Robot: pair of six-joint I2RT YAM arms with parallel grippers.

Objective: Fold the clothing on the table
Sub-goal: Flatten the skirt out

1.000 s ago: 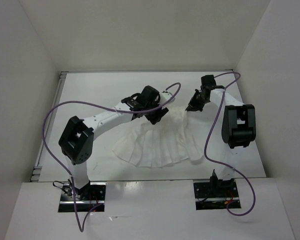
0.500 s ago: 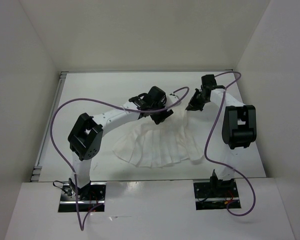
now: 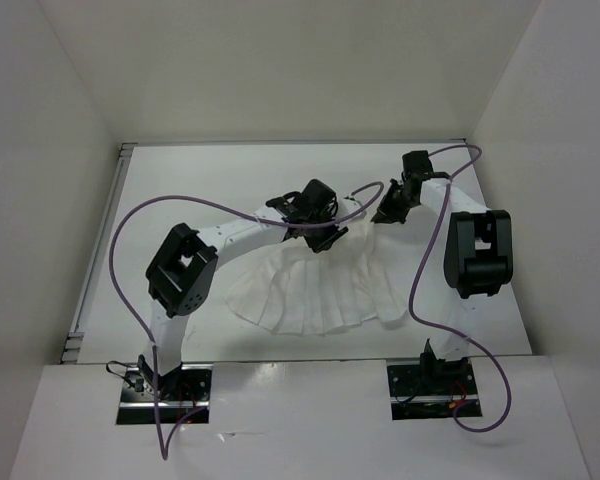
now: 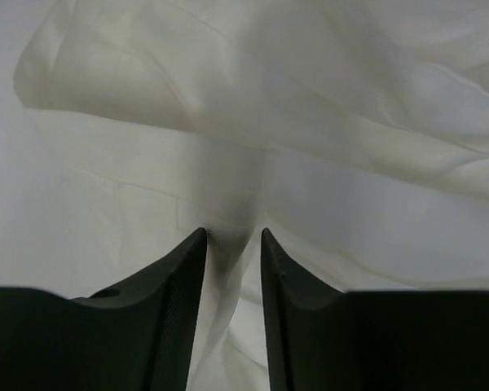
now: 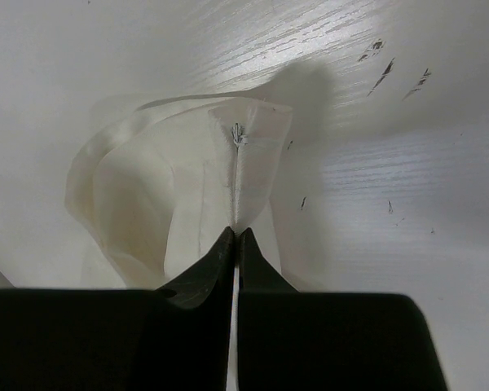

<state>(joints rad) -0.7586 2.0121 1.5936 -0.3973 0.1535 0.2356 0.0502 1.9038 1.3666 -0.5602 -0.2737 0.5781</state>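
Looking down from above, the clothing lies spread as a pleated white fan on the table. Its wide curved hem points toward the arm bases and its narrow top toward the far side. The left gripper is down on the upper middle of the cloth, with the left arm reaching across from its base. The right gripper sits at the cloth's upper right corner, near the left one but apart from it. From this height neither pincer's state can be read.

Turning to the left wrist camera, the left gripper has its two dark fingers standing a little apart. A raised ridge of the clothing runs into the narrow gap between them. Whether they already squeeze that ridge I cannot tell. Loose folds of cloth fill most of the view beyond the tips.

Moving to the right wrist camera, the right gripper has its fingers pressed together on a stitched edge of the clothing. The cloth bulges into a loop beyond the tips. The bare table lies past it, marked with a few dark scuffs.
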